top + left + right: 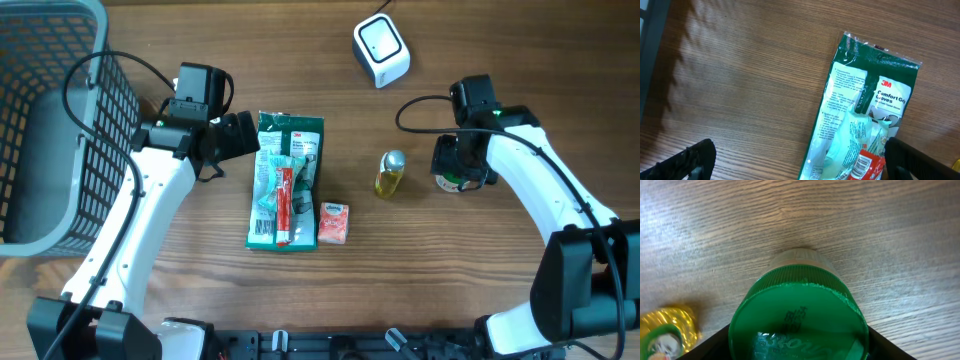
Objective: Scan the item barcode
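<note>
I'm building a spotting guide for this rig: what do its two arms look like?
Both the left arm and right arm have smooth white link shells, black joint housings and looping black cables. The left wrist view shows black fingers.

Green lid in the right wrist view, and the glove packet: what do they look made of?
Green lid: probably moulded plastic with a semi-gloss finish, going by the finely ribbed rim. Glove packet: thin glossy plastic film, judging by its wrinkles, glare and crimped top edge.
</note>
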`<state>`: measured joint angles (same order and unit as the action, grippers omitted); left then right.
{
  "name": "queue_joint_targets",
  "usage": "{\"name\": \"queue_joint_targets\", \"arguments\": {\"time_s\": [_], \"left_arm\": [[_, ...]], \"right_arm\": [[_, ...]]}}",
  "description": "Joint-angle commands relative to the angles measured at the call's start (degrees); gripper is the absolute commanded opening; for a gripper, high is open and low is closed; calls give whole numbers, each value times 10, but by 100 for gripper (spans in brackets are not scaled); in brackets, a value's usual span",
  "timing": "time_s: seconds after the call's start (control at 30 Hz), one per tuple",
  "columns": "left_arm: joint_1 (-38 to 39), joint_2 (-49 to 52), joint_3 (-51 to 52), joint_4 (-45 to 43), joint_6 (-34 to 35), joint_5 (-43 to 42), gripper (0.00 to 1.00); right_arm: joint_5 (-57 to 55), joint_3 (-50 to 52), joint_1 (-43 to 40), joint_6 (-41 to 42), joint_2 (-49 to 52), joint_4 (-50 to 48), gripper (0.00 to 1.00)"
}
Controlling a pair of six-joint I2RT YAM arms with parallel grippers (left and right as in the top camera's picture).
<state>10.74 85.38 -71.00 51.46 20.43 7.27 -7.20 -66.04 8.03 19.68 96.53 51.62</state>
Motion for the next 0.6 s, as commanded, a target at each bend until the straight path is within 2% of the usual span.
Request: {"name": "queue_joint_targets", "arguments": {"time_s": [0.0, 0.03, 0.07, 0.13, 0.17, 0.2, 0.47, 0.57], "left_arm": [[-3, -5, -9, 0, -7, 5, 100], [-3, -5, -9, 1, -7, 5, 100], [-3, -5, -9, 0, -7, 5, 100], [-3, -5, -9, 0, -7, 5, 100], [-3, -5, -9, 0, -7, 5, 100], [-3, -5, -9, 1, -7, 5, 100], [-3, -5, -9, 1, -7, 5, 100], [-3, -5, -9, 0, -7, 5, 100]], "right_arm": [[-14, -31, -2, -64, -4, 9, 60], [-14, -40, -3, -62, -4, 15, 60], [-13, -50, -3, -60, -4, 22, 67], [-14, -78, -2, -52, -5, 45, 88], [-14, -88, -2, -44, -5, 55, 91], [-14, -101, -3, -35, -5, 66, 98], [9, -131, -2, 82, -4, 119, 100], [37, -131, -2, 95, -4, 121, 100]]}}
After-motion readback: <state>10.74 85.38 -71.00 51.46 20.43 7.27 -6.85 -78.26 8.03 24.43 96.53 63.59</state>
